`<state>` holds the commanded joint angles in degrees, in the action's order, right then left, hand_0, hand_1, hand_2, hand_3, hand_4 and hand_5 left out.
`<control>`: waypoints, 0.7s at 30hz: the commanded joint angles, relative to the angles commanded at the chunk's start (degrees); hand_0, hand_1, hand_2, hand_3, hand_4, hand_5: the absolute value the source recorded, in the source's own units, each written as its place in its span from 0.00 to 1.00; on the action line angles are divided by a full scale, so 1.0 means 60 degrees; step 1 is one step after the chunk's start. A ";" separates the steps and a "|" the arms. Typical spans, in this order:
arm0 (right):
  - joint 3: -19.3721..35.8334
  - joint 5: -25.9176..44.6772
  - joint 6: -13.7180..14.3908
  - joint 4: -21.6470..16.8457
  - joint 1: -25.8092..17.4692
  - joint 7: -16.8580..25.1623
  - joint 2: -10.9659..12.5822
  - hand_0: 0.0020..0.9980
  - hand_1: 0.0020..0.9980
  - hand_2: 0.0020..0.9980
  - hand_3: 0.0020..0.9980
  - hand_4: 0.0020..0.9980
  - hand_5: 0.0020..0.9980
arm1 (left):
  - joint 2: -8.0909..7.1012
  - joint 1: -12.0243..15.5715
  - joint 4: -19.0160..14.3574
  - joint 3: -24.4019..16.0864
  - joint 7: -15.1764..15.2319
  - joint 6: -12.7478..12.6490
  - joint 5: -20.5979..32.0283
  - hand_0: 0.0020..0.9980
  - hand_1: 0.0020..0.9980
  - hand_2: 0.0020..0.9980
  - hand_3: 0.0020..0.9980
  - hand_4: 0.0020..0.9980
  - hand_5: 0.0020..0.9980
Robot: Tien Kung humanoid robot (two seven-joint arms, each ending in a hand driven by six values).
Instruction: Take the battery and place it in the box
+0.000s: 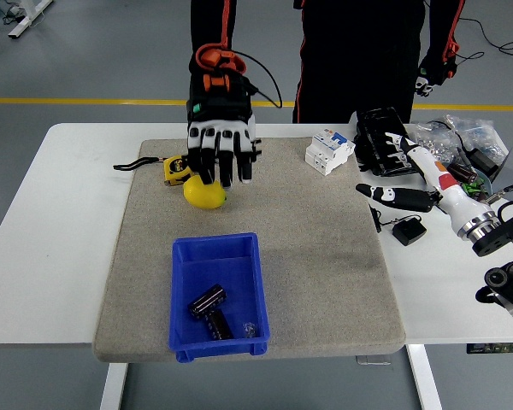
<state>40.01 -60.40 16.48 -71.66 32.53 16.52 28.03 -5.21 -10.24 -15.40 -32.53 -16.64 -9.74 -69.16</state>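
You saw a grey mat [325, 265] on the white table [60, 248]; two dark cylindrical batteries [210, 310] lay in the blue box [184, 282]; the right hand [402, 175] was empty, fingers relaxed.

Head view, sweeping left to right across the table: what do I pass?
Tape measure → lemon under the person's gloved hand → blue box → white breaker block → right hand → bowl of batteries.
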 joint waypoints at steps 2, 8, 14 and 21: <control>0.0276 0.0807 -0.0312 -0.0223 -0.0263 0.0199 -0.0111 0.85 0.84 0.90 0.94 1.00 0.77 | 0.0016 -0.0002 -0.0001 0.0032 0.0011 -0.0018 0.0038 0.65 0.65 0.67 0.58 0.63 0.58; 0.0930 0.3166 -0.0630 -0.0681 -0.0849 0.0600 -0.0669 0.88 0.86 0.93 0.96 1.00 0.82 | 0.0078 -0.0024 0.0012 0.0114 0.0043 -0.0117 0.0186 0.65 0.65 0.67 0.58 0.63 0.58; 0.1226 0.5642 -0.0526 -0.0821 -0.1268 0.0737 -0.0993 0.91 0.88 0.93 0.97 1.00 0.86 | 0.0110 -0.0025 0.0018 0.0170 0.0059 -0.0163 0.0285 0.65 0.65 0.67 0.58 0.63 0.58; 0.1703 0.5776 -0.0644 -0.0781 -0.1694 0.0778 -0.1284 0.93 0.89 0.93 0.97 1.00 0.89 | 0.0130 -0.0033 0.0022 0.0215 0.0079 -0.0193 0.0352 0.65 0.65 0.67 0.58 0.63 0.58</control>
<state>50.23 -25.74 12.62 -76.34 22.37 21.19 20.32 -4.43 -10.43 -15.27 -31.24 -16.16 -10.89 -67.05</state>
